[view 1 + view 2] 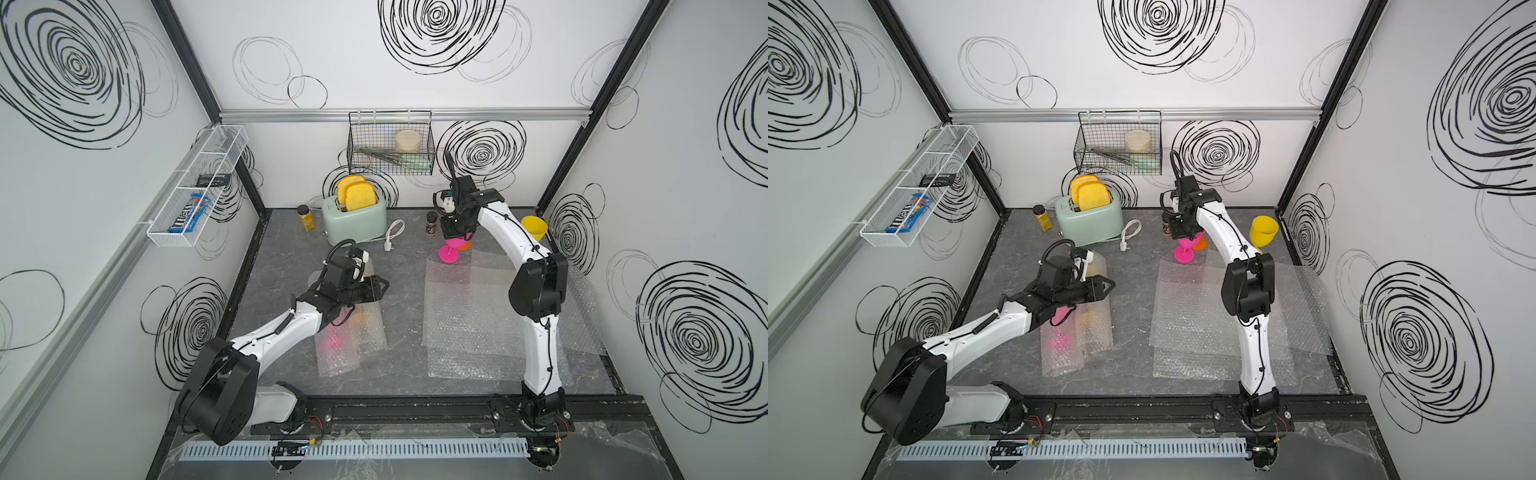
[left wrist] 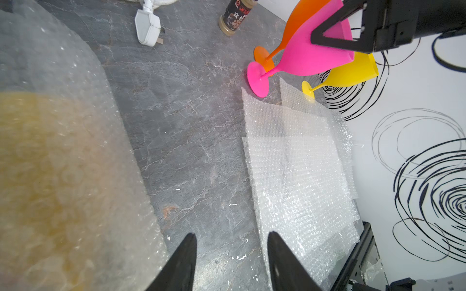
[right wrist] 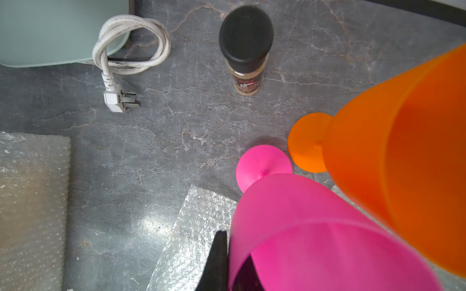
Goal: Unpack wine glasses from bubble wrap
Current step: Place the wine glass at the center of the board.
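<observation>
Step (judged): the right arm is setting an unwrapped pink goblet (image 3: 290, 214) down at the back of the tabletop (image 1: 395, 291), just beside the orange goblet (image 3: 403, 163).
Right gripper (image 3: 230, 264): clamped on the pink goblet's rim, one finger inside the bowl and one outside.
Pink foot: close to the orange foot and near a corner of the flat bubble wrap (image 1: 469, 316). I cannot tell whether it touches the tabletop.
Doing it well: lower straight down until the foot sits flat. Keep the bowl off the orange goblet, which stands very near. Release only once the foot bears the weight. Then draw the inner finger straight up so the rim is not dragged. The goblet looks light and probably tips easily.
Right arm pose: reaches far back, elbow raised, wrist pointing down over the goblet.
Left gripper (image 2: 230, 236): jaws partly apart with nothing between them, hovering over the wrapped tubes (image 1: 349, 340).
Left arm pose: stretched low over the left side, wrist roughly level and aimed toward the centre.
Left to unpack: two tubes lying side by side, with pink and yellow showing through the wrap.
Already out: the yellow goblet (image 1: 535, 227) stands upright near the right wall.
</observation>
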Tool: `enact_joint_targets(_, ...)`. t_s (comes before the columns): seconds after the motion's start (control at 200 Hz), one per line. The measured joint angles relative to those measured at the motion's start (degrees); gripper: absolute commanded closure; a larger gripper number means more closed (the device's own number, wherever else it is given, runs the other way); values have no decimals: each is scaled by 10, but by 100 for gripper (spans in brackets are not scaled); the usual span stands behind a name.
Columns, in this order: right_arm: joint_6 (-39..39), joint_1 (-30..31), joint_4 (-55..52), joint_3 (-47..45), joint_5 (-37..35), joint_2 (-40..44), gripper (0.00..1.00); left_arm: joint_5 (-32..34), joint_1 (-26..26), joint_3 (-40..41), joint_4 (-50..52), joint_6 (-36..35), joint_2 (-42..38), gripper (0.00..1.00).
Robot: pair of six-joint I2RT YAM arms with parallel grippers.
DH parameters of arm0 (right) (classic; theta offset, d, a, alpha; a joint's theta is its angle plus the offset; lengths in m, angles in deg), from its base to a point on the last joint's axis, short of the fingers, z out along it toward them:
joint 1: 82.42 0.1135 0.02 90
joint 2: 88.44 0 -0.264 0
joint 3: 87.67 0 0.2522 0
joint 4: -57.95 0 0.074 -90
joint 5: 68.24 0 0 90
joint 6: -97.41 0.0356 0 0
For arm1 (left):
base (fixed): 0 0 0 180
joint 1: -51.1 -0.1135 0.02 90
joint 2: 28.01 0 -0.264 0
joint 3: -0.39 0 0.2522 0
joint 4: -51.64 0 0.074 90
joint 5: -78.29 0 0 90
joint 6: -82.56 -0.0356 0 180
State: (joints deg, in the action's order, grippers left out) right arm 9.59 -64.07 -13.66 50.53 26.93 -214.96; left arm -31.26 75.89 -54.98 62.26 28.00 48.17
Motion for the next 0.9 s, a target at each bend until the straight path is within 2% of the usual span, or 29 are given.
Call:
enact_joint_targets(0.16,-2,-3,2,4,17,-2,92,0,1,0,0,2,0,49)
enact_joint_targets(0.33,-3,-5,2,13,28,-6,77,0,2,0,0,2,3,49)
enact_joint_targets(0.901,-16,-6,-2,72,41,-16,73,2,8,0,0,2,3,49)
